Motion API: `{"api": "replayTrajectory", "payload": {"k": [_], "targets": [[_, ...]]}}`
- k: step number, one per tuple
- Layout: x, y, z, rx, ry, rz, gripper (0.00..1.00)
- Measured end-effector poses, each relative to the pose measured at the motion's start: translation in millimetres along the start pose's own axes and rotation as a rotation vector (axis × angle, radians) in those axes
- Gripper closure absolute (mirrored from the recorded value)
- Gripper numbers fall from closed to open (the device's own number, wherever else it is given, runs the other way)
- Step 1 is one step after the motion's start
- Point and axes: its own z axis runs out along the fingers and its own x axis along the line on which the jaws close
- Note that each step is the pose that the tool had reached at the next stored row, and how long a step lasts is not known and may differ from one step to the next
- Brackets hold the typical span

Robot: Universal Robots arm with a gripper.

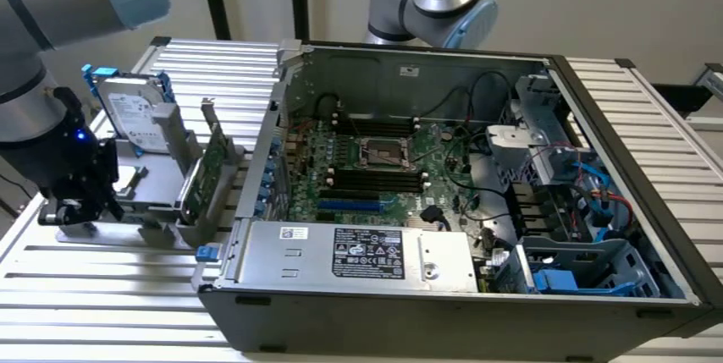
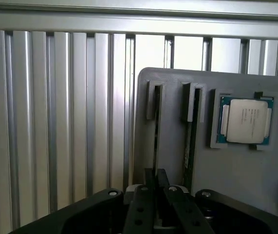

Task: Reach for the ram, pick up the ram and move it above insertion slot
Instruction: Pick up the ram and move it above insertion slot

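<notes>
The gripper (image 1: 77,211) is lowered onto the end of the grey holder (image 1: 158,202) nearest the exterior view's left. The holder stands on the ribbed table (image 1: 113,295) beside the open computer case (image 1: 452,316). In the wrist view, the gripper (image 2: 156,178) sits directly over one of two narrow slots in the holder (image 2: 236,185). The ram (image 2: 156,141) stands edge-on in that slot, and its near end passes between the fingers (image 2: 141,204). The fingers are drawn close together and clamp the ram from both sides. The ram remains seated in the holder, well apart from the insertion slots (image 1: 373,181) on the motherboard (image 1: 441,160) inside the case. A second stick (image 2: 189,141) stands edge-on in the neighbouring slot, just beside the ram and parallel to it. A processor (image 2: 246,121) lies flat in a square recess beyond the second stick. In the exterior view, the holder also carries an upright hard drive (image 1: 127,113) and a green expansion card (image 1: 203,178). The card stands between the gripper and the case.
</notes>
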Motion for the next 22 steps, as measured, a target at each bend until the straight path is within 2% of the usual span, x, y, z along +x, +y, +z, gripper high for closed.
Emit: {"api": "replayTrajectory", "payload": {"k": [3, 7, 22], "targets": [[-0.4, -1.1, -13.5, -0.0001, 0.0000, -0.002, 0.86], [-1.1, -7.1, -31.7, -0.0002, -0.0013, -0.008, 0.86], [-3.1, -39.3, -99.7, -0.0007, -0.0249, -0.032, 0.86]]}}
